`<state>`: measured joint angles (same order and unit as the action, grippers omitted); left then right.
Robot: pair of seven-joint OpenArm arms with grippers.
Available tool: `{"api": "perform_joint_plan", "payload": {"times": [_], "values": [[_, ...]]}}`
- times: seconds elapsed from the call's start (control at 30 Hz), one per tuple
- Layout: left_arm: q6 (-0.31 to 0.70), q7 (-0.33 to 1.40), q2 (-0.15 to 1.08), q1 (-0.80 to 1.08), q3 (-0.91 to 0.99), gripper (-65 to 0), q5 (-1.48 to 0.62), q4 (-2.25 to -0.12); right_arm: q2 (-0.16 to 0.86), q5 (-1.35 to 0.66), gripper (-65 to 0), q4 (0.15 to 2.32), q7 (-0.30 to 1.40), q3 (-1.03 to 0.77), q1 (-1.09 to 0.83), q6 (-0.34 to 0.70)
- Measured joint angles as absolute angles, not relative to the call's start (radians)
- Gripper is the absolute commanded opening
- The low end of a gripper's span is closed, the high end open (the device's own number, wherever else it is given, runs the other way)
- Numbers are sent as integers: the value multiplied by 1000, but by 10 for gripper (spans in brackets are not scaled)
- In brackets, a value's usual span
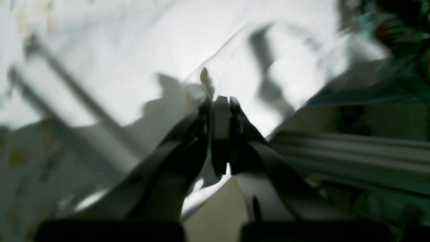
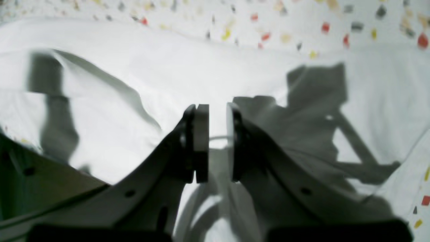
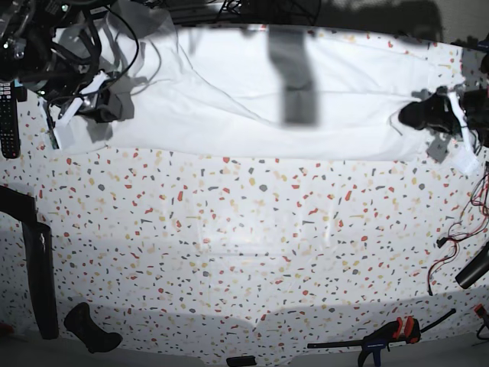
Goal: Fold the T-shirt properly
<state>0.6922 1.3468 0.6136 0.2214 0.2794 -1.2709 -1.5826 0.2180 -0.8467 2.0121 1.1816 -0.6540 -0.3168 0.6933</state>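
Right hand [image 3: 103, 107] sits at the far left of the worktop [image 3: 244, 252], above the left end of the shirt [image 3: 252, 99]. In its wrist view the hand [image 2: 217, 143] has its pads a narrow gap apart, with white cloth in view between them; that cloth lies on the worktop well below, and the pads hold nothing. Beyond the pads the shirt spreads wide and wrinkled, and speckled worktop shows along the far edge.

The shirt lies as a long white band across the far part of the worktop, stretched left to right between the two hands, its near edge fairly straight. A dark shadow bar falls across its middle.

Left hand [image 3: 428, 115] sits at the far right, at the shirt's right end. Its wrist view is badly blurred; the hand [image 1: 221, 104] has its fingers pressed together, and white cloth [image 1: 134, 50] lies just past the tips. Whether any cloth is caught between them cannot be told.

A black clamp [image 3: 386, 336] lies at the near right edge.
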Motion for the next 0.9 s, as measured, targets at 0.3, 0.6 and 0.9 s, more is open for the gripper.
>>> {"api": "perform_joint_plan", "payload": {"times": [0.3, 0.6, 0.9], "values": [[691, 768, 613, 299, 279, -498, -681, -1582, 213, -847, -555, 2012, 1179, -648, -307, 693], [690, 819, 612, 296, 279, -499, -940, -1582, 205, -846, -555, 2012, 1140, -648, -202, 693], [691, 874, 402, 232, 280, -499, -706, -1582, 164, -727, -555, 1942, 1137, -523, -156, 693]]}}
